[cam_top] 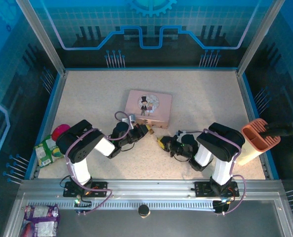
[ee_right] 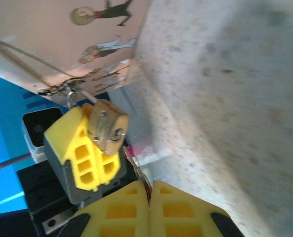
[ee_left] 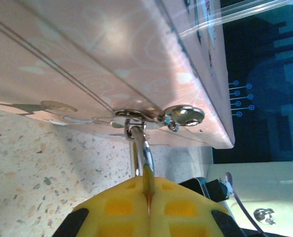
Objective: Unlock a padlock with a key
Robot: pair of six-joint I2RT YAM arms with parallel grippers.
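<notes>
Presently my left gripper (ee_left: 147,190) clamps the padlock (ee_right: 106,129), my right gripper (ee_right: 148,191) the key (ee_right: 135,165) (thin purchase); key may twist aside.

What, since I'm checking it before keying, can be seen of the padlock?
The padlock is a small brass-coloured block with a thin silver shackle hooked through the hasp of the pink tin. The left gripper is shut on its shackle, holding it tilted, round keyhole end facing the key in the right gripper.
</notes>
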